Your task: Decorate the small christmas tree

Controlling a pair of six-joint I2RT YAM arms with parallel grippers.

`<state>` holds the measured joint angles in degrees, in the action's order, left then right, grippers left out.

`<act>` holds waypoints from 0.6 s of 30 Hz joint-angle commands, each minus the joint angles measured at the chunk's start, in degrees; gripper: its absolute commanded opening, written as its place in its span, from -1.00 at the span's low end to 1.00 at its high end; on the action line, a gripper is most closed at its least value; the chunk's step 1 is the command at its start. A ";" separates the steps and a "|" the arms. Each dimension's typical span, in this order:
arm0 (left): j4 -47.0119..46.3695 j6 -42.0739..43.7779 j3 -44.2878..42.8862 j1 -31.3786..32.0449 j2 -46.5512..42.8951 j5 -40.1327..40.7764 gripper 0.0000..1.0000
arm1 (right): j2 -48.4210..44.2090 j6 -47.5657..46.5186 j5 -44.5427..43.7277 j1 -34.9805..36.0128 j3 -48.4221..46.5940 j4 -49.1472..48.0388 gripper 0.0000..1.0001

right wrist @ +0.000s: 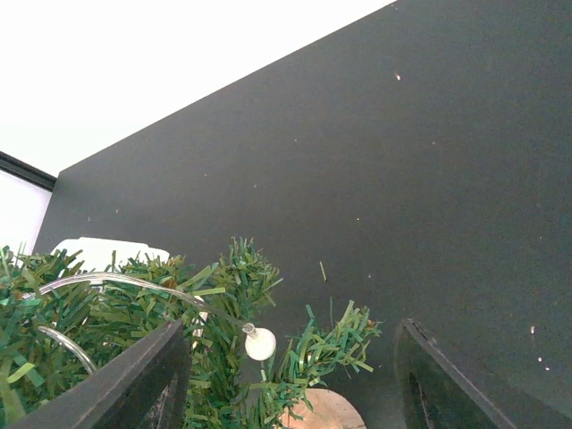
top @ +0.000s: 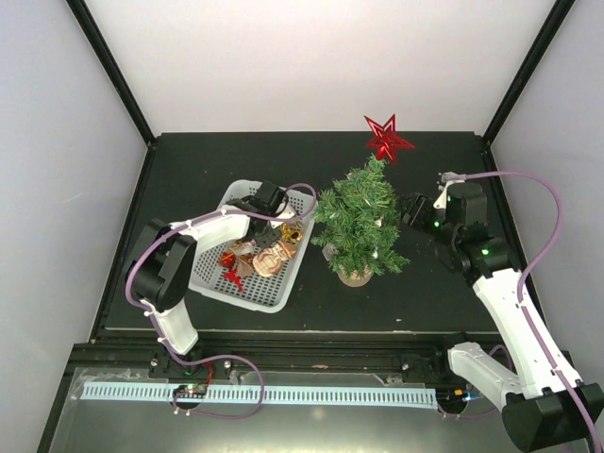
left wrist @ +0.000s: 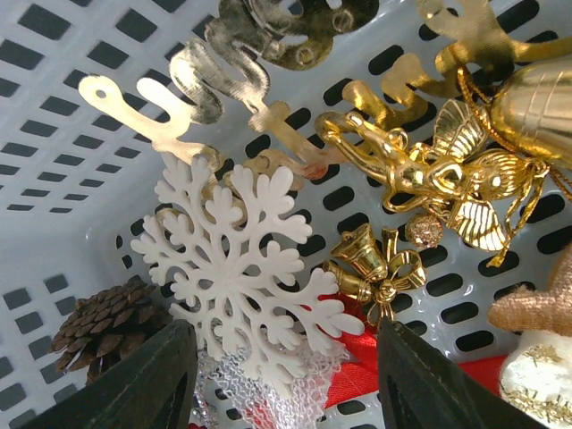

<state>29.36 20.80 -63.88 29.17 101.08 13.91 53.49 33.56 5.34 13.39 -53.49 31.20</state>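
Observation:
The small christmas tree [top: 360, 223] stands upright on its tan base [top: 355, 276] at the table's middle, with a red star [top: 386, 138] on top. In the right wrist view its branches [right wrist: 179, 331], a small white bulb [right wrist: 260, 343] and the base [right wrist: 326, 411] show. My right gripper [top: 412, 211] is open just right of the tree, with a branch tip between the jaws. My left gripper [top: 265, 202] is open inside the white basket [top: 209, 279], over a white snowflake [left wrist: 237, 259]. Gold bells [left wrist: 371, 265], a gold angel [left wrist: 429, 174] and a pine cone [left wrist: 105, 323] lie around it.
The basket also holds gold cut-out lettering [left wrist: 192, 94], red fabric [left wrist: 362, 371], silver mesh [left wrist: 268, 393] and a glittery figure [left wrist: 536, 313]. The black table [top: 226, 160] ends at white walls behind and at the sides. A rail [top: 264, 392] runs along the near edge.

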 commanded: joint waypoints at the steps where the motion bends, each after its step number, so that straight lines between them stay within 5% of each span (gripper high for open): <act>1: -2.91 0.98 1.30 0.79 0.13 3.26 0.07 | 0.12 0.42 1.20 -0.38 0.66 -1.82 0.26; 18: -7.95 4.31 3.19 0.71 -3.40 10.82 -0.69 | 0.03 0.54 2.39 -0.38 1.28 -2.55 0.26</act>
<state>22.83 24.10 -59.83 29.65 100.82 22.63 53.69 33.58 6.70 13.39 -52.88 30.26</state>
